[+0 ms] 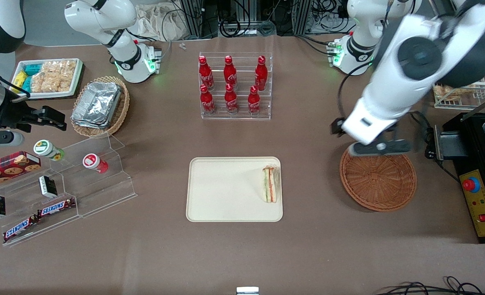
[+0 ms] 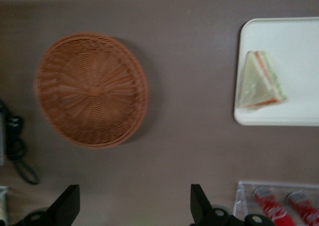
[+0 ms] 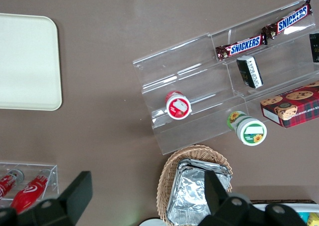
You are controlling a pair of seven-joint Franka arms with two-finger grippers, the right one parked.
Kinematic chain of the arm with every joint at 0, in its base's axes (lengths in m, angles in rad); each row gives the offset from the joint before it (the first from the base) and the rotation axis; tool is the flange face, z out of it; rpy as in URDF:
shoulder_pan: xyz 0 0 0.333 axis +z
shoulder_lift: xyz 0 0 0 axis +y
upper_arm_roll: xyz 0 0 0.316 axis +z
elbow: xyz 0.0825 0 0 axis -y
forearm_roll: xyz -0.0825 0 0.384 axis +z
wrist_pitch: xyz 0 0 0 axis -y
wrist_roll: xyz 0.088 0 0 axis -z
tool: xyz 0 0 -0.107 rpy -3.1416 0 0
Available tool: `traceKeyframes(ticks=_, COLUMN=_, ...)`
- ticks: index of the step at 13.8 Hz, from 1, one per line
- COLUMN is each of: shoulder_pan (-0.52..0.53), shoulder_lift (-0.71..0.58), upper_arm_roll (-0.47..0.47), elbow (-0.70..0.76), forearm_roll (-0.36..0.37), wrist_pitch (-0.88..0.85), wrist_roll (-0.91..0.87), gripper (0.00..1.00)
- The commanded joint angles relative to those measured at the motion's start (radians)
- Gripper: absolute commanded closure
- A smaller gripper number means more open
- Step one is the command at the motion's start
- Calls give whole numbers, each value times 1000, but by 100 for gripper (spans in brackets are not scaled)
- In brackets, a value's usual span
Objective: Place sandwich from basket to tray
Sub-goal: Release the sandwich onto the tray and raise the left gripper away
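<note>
The sandwich (image 1: 270, 184) lies on the tray (image 1: 226, 192), at the tray's edge nearest the basket (image 1: 378, 180), in the centre of the front frame; the basket, at centre right of that frame, holds nothing; the gripper (image 1: 379, 146) hangs above the basket's rim on the edge farther from the front camera, toward the working arm's end of the table; in the front view the arm's motion blur conceals the finger spacing; the left wrist view shows both black fingers (image 2: 67, 206) spread wide with nothing between them, and shows the basket's woven interior and the sandwich's triangular face (image 2: 259, 84), which the front view presents edge-on as red, orange and green layers; the front view shows the rack of red bottles (image 1: 234, 86) at upper centre, farther from the camera than the tray.
</note>
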Motion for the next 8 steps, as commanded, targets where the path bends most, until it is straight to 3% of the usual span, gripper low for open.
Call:
traceKeyframes(ticks=1, shoulder_pan=-46, shoulder_lift=-123, upper_arm_roll=211, elbow=-59, forearm_roll=-97, wrist_pitch=-56, wrist_roll=204, gripper=0)
traceKeyframes(ticks=3, shoulder_pan=-113, shoulder_lift=-195, upper_arm_roll=373, elbow=-121, forearm_roll=-136, wrist_pitch=-60, wrist_roll=298, gripper=0)
traceKeyframes(ticks=5, shoulder_pan=-124, shoulder_lift=-231, upper_arm_roll=398, elbow=-172, forearm_roll=-130, wrist_pitch=-54, wrist_roll=311, gripper=0)
traceKeyframes(ticks=8, shoulder_pan=-138, shoulder_lift=-183, upper_arm_roll=402, elbow=-107, forearm_roll=-133, wrist_pitch=-80, wrist_roll=315, gripper=0)
